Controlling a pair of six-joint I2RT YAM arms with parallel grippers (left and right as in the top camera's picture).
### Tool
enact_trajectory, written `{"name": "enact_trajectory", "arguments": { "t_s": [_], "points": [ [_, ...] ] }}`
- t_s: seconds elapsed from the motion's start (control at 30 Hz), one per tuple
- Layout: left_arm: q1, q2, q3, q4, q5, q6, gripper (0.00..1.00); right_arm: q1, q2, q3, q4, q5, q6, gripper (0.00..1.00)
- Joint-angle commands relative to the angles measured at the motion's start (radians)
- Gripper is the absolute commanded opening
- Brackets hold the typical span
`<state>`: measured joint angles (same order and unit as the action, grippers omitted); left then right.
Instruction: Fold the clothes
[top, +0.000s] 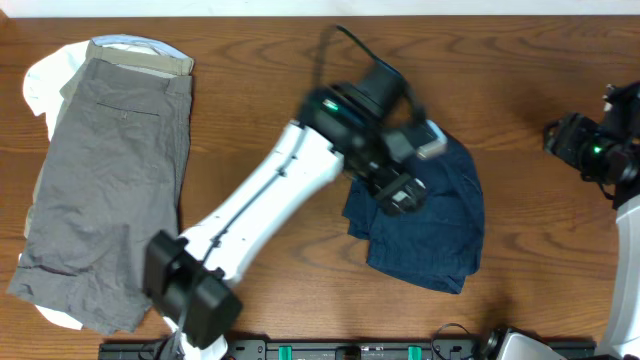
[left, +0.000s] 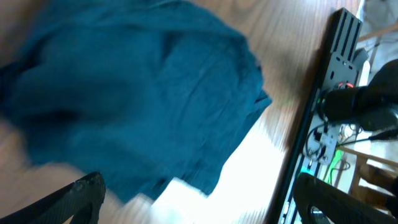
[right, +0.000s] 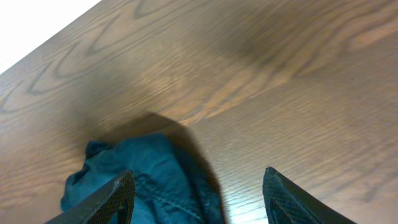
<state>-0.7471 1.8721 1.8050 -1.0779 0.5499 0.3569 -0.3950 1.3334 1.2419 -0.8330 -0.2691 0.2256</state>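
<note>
The dark navy-blue shorts (top: 440, 225) lie crumpled on the wooden table right of centre. My left gripper (top: 400, 190) hovers over their left edge; it is open and empty. In the left wrist view the shorts (left: 137, 93) fill the upper left, with the two finger tips (left: 199, 205) spread wide below them. My right gripper (top: 575, 140) is at the far right, away from the shorts, open and empty. In the right wrist view the shorts (right: 143, 180) show at the lower left between and beyond the open fingers (right: 199, 199).
Grey shorts with a slit back pocket (top: 105, 190) lie on a white garment (top: 45, 80) and a tan one (top: 140, 55) at the left. A black rail (top: 340, 350) runs along the table's front edge, also seen in the left wrist view (left: 329, 81).
</note>
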Motion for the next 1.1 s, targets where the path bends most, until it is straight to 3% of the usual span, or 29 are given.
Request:
{"name": "enact_trajectory", "arguments": {
  "t_s": [0.0,0.23,0.53,0.9,1.03,1.07],
  "points": [
    [-0.085,0.071,-0.034,0.042,-0.077,-0.115,0.97,-0.033,0.002,0.007,-0.003,0.003,-0.014,0.63],
    [-0.196,0.209,-0.034,0.103,-0.129,-0.157,0.97,-0.042,0.002,0.007,-0.032,0.003,-0.013,0.62],
    [-0.221,0.296,-0.034,0.174,-0.161,-0.235,0.97,-0.042,0.002,0.007,-0.046,0.003,-0.013,0.62],
    [-0.238,0.319,-0.035,0.29,-0.44,-0.291,0.97,-0.042,0.002,0.007,-0.047,0.003,-0.014,0.62],
    [-0.247,0.349,-0.035,0.306,-0.439,-0.291,0.88,-0.042,0.002,0.007,-0.046,0.003,-0.014,0.61],
    [-0.248,0.362,-0.035,0.306,-0.439,-0.291,0.8,-0.042,0.002,0.007,-0.047,0.003,-0.014,0.61]
  ]
}}
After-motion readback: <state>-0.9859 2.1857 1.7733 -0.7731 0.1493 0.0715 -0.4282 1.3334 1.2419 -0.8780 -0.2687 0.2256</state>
